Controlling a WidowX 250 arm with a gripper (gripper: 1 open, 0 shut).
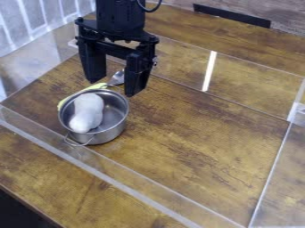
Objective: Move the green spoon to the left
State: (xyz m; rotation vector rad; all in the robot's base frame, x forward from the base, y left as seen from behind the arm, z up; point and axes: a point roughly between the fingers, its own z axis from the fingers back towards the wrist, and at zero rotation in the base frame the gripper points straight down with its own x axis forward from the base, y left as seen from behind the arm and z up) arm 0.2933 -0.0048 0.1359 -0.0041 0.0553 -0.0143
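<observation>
The green spoon [105, 86] shows as a yellow-green sliver and a silver head directly beneath the spread jaws of the black gripper [114, 78], just behind a steel pot [110, 127] holding a white lump [84, 112], on a dark wooden surface [191, 169] fenced by clear panels [276, 160].

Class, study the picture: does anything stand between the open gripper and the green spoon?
Nothing visible does. The gripper hangs open, pointing down, above the green spoon, of which the silver head shows between its fingers. The pot holding a white lump sits nearer the camera, not in between.
</observation>
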